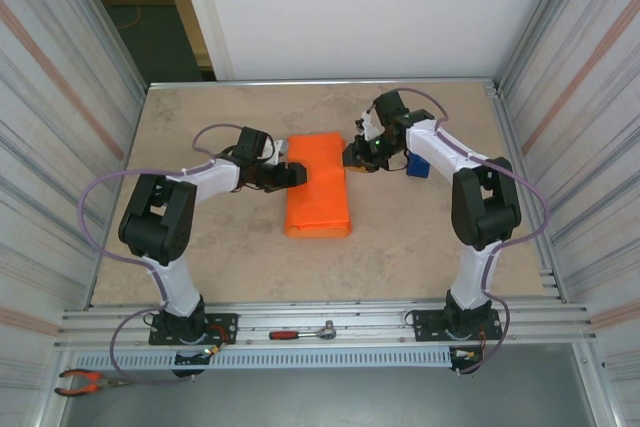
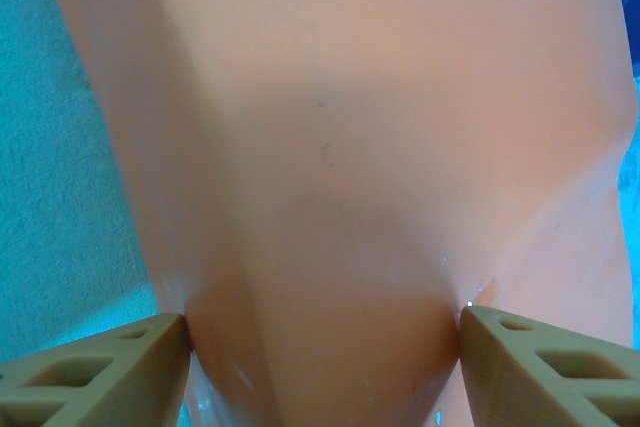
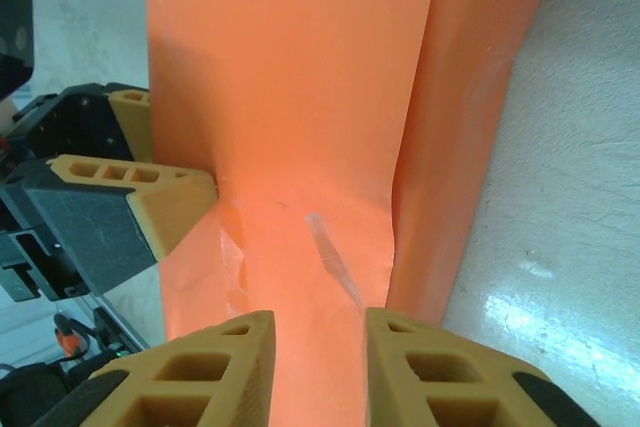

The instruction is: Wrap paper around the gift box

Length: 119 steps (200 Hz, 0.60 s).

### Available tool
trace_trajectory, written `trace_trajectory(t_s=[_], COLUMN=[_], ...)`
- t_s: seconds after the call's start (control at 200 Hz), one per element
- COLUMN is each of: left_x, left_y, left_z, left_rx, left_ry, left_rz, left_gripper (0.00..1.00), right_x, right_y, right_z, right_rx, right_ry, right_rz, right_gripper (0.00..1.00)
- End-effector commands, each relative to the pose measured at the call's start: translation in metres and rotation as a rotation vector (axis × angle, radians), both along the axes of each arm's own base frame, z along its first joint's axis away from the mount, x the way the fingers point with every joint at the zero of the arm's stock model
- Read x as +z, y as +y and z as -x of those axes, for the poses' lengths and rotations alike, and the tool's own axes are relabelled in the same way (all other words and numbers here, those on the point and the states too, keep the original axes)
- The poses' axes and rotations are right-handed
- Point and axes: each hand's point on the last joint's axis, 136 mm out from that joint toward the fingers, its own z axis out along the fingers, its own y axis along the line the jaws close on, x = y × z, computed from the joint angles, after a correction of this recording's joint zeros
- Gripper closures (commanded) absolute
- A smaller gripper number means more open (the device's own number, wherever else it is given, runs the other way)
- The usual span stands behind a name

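Top external view — paper (image 1: 318, 185) folded into a bundle between both grippers: left gripper (image 1: 297, 174) jaws spread across its edge, right gripper (image 1: 352, 155) jaws still part open at its opposite edge.

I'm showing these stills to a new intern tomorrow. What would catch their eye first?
The bright orange sheet of thin paper, folded into a long bundle, lies mid-table. The left claw meets its left edge, its tan fingers spread wide against the paper, and the right claw meets the far right corner. A blue object sits behind the right arm, with a red-handled ratchet on the front rail.
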Motion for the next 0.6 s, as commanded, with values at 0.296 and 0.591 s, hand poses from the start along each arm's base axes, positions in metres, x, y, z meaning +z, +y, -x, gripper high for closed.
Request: trace_trajectory(t_s=[0.296, 0.591], left_x=[-0.057, -0.057], left_y=[0.019, 0.018], left_z=[0.034, 0.035], left_rx=[-0.004, -0.005], left_ry=[0.151, 0.152], left_rz=[-0.162, -0.160], left_gripper=[0.31, 0.31], right_x=[-0.029, -0.051], right_y=[0.006, 0.004], right_z=[0.002, 0.008], right_rx=[0.058, 0.100], right_ry=[0.033, 0.029], right_rz=[0.124, 0.282], right_gripper=[0.88, 0.89])
